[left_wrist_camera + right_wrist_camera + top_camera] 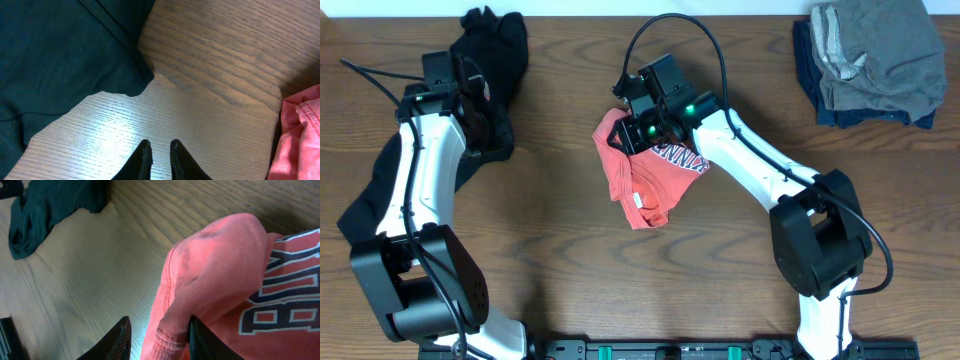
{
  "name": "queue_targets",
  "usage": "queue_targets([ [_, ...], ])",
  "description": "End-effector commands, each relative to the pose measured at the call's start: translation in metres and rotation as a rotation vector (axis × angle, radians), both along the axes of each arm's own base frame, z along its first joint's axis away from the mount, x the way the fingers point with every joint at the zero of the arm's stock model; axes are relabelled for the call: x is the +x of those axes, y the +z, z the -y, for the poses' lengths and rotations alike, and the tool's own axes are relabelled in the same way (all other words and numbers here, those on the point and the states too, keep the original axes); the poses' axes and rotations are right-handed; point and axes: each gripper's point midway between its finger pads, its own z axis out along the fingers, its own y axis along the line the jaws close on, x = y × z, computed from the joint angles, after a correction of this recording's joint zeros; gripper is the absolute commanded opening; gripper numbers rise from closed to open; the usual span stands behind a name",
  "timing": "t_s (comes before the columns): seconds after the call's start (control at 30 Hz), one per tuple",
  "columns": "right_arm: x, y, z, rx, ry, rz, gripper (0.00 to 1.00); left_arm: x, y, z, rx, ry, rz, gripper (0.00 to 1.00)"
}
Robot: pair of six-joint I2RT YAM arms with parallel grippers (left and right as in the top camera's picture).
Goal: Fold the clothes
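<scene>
A crumpled red shirt [642, 185] with navy lettering lies at the table's middle. My right gripper [636, 130] is over its upper left edge. In the right wrist view the jaws [157, 337] are open, with the shirt's ribbed hem [170, 335] between them, lying against the right finger. A black garment [498, 45] lies spread at the far left, running down under my left arm. My left gripper [472, 90] hovers over it; in the left wrist view its fingers [160, 150] are nearly together and empty above bare wood, beside the dark cloth [60, 55].
A stack of folded grey and navy clothes [875, 60] sits at the back right corner. The red shirt's edge shows at the right of the left wrist view [300, 135]. Bare wooden table [550, 220] lies between the two garments.
</scene>
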Motion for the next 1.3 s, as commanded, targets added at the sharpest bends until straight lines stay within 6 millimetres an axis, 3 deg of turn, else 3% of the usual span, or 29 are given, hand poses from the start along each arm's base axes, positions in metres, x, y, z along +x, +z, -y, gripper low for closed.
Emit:
queue_targets([
  [0.0,-0.003,0.011,-0.007,0.015,-0.003,-0.001,0.35,0.002,0.004,-0.004,0.015,0.001,0.010,0.16],
  [0.17,-0.018,0.003,-0.015,-0.034,0.043,0.001,0.35,0.003,0.004,-0.004,0.016,0.001,0.013,0.16],
  [0.4,0.001,-0.008,0.000,-0.182,-0.053,0.108,0.36,0.003,0.004,-0.004,0.016,0.001,0.013,0.16],
  [0.47,0.005,-0.009,0.000,-0.191,-0.048,0.131,0.32,0.003,0.004,-0.004,0.016,0.001,0.013,0.16],
  [0.63,0.004,-0.023,-0.008,-0.193,-0.035,0.129,0.10,0.003,0.004,-0.004,0.016,0.001,0.013,0.16],
  [0.73,-0.005,-0.030,-0.020,-0.179,0.000,0.113,0.01,0.003,0.005,-0.004,0.017,0.001,0.013,0.16],
  [0.97,-0.047,-0.029,-0.061,-0.142,0.141,0.110,0.01,0.002,0.005,-0.012,0.017,0.021,0.013,0.16],
  [1.17,-0.068,-0.034,-0.068,-0.164,0.185,0.085,0.01,-0.001,0.004,-0.023,0.016,0.049,0.012,0.16],
  [1.2,-0.069,-0.034,-0.068,-0.167,0.189,0.084,0.07,-0.001,0.004,-0.024,0.016,0.053,0.012,0.16],
  [1.23,-0.070,-0.029,-0.067,-0.159,0.213,0.088,0.38,-0.001,0.004,-0.026,0.016,0.057,0.012,0.16],
  [1.27,-0.070,-0.026,-0.066,-0.153,0.226,0.089,0.53,-0.001,0.004,-0.027,0.016,0.059,0.012,0.16],
])
